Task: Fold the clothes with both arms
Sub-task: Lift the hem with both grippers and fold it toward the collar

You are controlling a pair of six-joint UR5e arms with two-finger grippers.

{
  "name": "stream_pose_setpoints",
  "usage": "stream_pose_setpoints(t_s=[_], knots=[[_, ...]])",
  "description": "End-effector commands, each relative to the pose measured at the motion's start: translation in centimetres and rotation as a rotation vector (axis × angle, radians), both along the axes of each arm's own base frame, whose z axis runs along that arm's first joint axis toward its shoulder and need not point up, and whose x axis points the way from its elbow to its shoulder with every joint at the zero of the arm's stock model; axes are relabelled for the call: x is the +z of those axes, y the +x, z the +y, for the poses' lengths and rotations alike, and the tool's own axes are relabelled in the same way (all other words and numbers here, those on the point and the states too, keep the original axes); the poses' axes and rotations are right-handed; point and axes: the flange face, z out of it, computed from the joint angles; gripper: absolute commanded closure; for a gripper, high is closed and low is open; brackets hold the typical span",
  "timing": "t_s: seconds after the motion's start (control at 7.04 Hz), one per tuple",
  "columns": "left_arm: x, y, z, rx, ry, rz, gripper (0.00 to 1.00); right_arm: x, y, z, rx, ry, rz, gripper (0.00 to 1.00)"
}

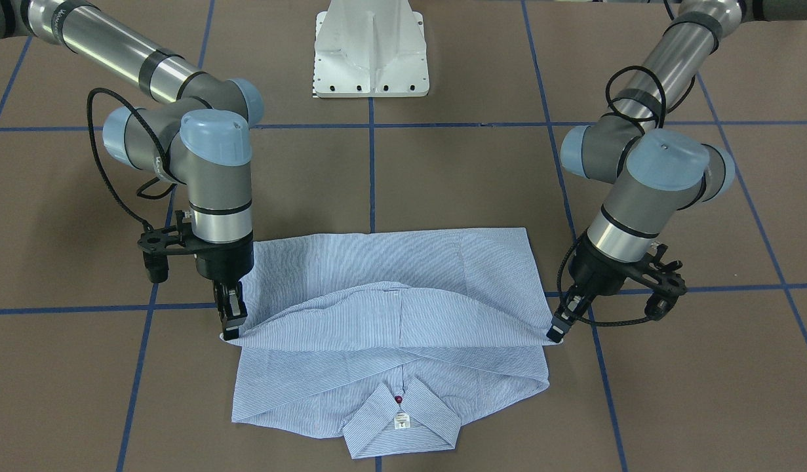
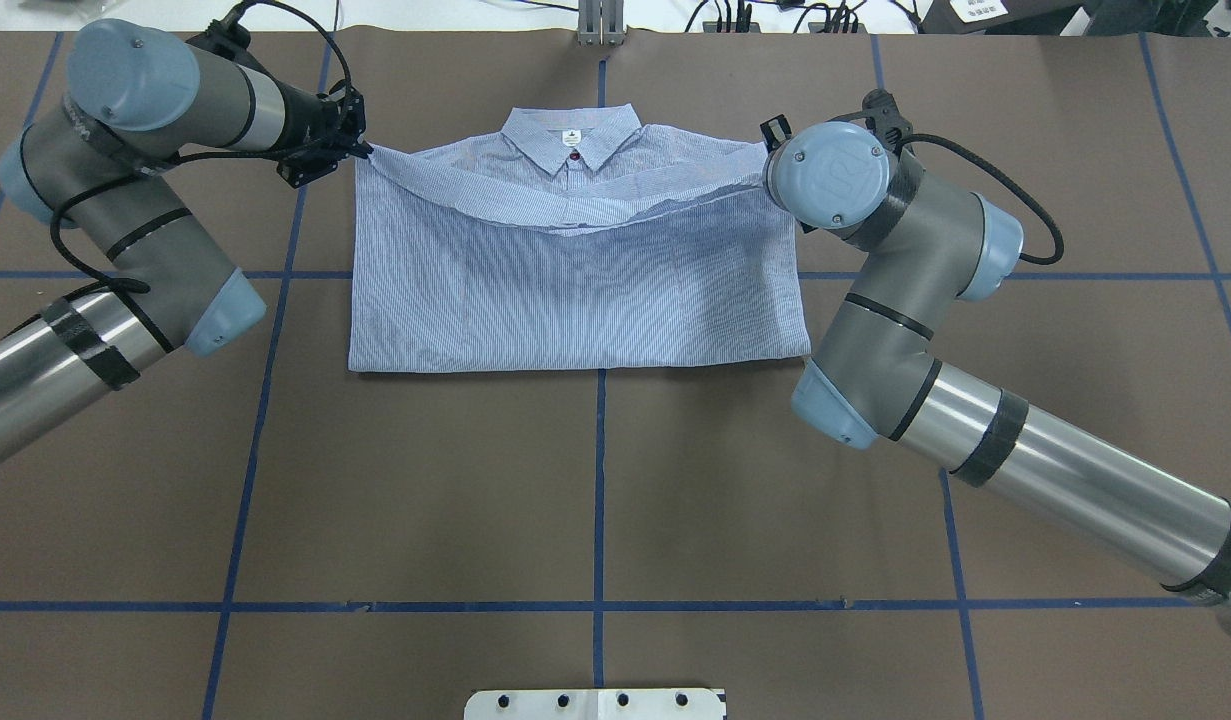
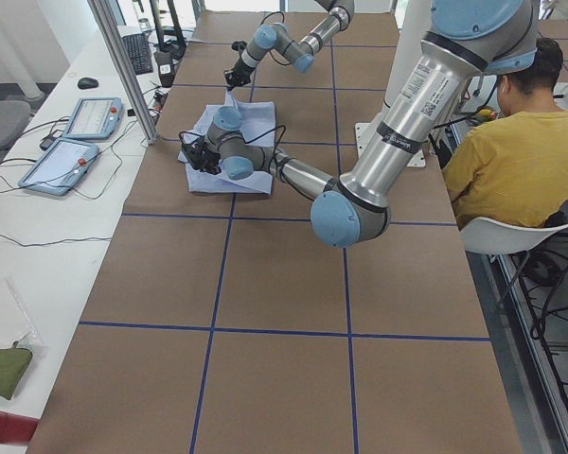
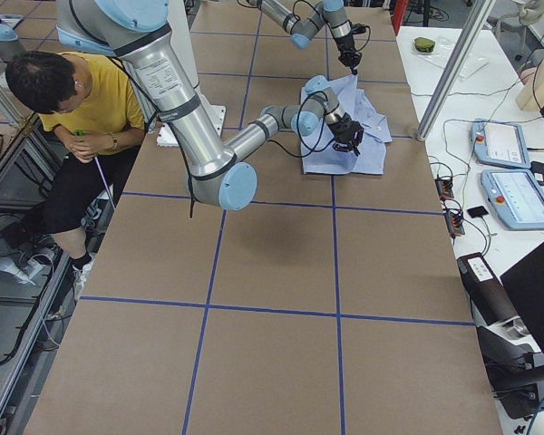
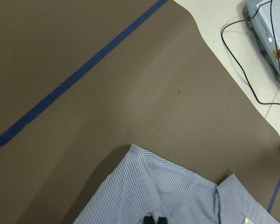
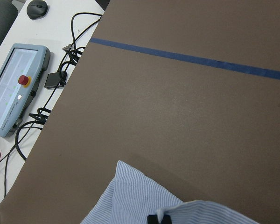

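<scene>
Exterior front-facing view, right gripper (image 1: 231, 322): the jaws are pressed together on the corner of the raised fold edge, on this view's left side. Only thin cloth is between them.
Left gripper (image 1: 558, 328): it does the same at the opposite corner, on this view's right side. The jaws are closed on the cloth and the fingers lean inward toward the shirt.
Wrist views: the left one shows only the black fingertips (image 5: 150, 219) at the bottom margin, with striped cloth around them. The gap cannot be read there.
Held edge: it hangs between the two grippers in a shallow curve. It is lifted a little above the layers under it and is lowest in the middle.
Striped shirt (image 1: 390, 262): it lies in the middle of the table. The collar (image 1: 436, 419) is on the side away from the robot, with the neck label (image 1: 402, 421) and a red button (image 1: 397, 398) showing. The lower part is being doubled over toward the collar.
Handling: I judge it light and soft, with no stiffness, so it sags wherever it is not supported. A thin layer may slip out of a narrow pinch, and an uneven pull would skew the fold.
Where to hold: the two outer corners of the edge, as now, kept level and with light tension between them.
Table (image 1: 482, 170): a brown surface marked with blue tape lines (image 1: 372, 170).
</scene>
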Motion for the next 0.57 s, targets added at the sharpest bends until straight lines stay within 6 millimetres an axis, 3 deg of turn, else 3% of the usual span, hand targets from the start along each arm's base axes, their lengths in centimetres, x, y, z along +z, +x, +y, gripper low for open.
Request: stream_pose_setpoints(t_s=[0.0, 0.14, 0.43], knots=[[1.6, 1.6, -1.7, -0.025, 0.014, -0.012, 1.00, 2.0, -1.3, -1.0, -0.012, 0.010, 0.004, 1.00], [2.0, 2.8, -1.7, -0.046, 0.021, -0.032, 1.00, 1.3, -2.1, -1.7, -0.014, 0.010, 0.007, 1.00], [3.1, 3.1, -2.2, -0.030, 0.046, -0.062, 0.97, 1.4, -2.8, -2.6, -0.019, 0.004, 0.023, 1.00]])
